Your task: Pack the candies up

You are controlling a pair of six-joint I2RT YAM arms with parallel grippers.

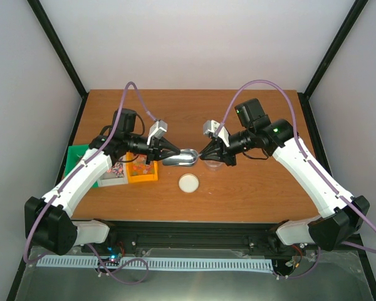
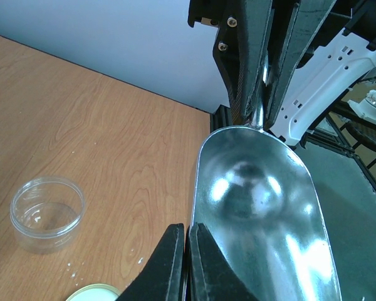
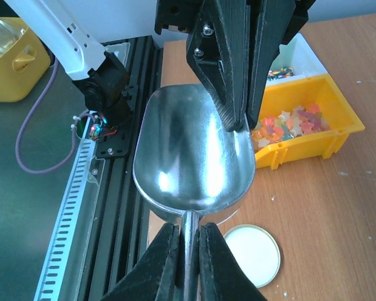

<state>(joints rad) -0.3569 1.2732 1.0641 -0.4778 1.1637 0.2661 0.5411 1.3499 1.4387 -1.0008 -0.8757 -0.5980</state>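
Right claw (image 3: 187, 237) is closed tight on the handle of the empty silver metal scoop (image 3: 188, 157), left claw (image 2: 187, 231) nips its side rim, so I see it spanning claw to claw, with the tiny mixed-colour candies (image 3: 288, 122) in the yellow plastic bin (image 3: 307, 148) nearer my left arm (image 1: 91, 172).

Silver scoop (image 3: 194, 157); yellow bin (image 3: 307, 145) of orange-pink candies (image 3: 288, 122); cream lid (image 3: 254, 254); perhaps green tray (image 1: 75, 155).
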